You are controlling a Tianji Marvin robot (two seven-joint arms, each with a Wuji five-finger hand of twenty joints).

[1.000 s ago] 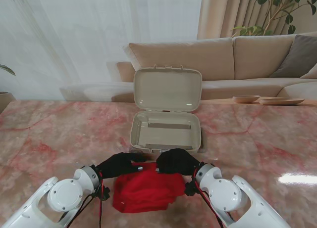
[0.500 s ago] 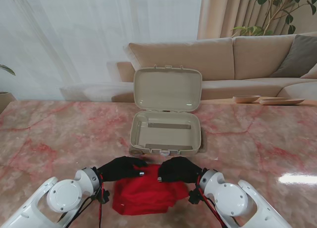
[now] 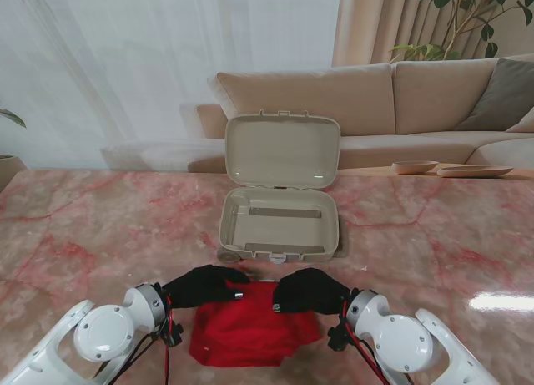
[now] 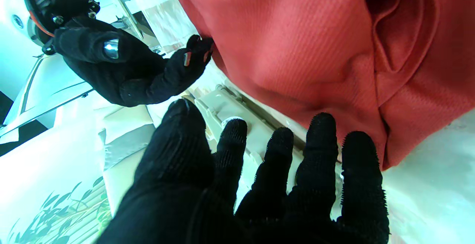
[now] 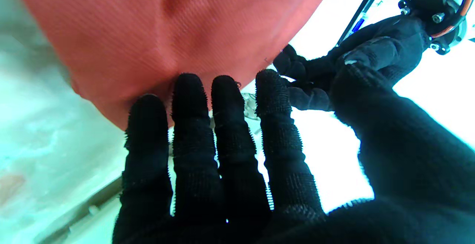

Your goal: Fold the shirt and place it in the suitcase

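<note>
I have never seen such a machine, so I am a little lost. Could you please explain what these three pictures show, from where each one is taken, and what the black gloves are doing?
The black gloves are two robot hands on white arms. The wide picture looks down from a stand above the table. The other two come from cameras on each wrist, so they appear upside down. On the table lies a red shirt, bunched into a loose bundle, and beyond it an open beige suitcase, empty. The left robot hand and right robot hand rest on the shirt's far edge, fingers spread. Whether they grip the cloth is unclear.
</note>
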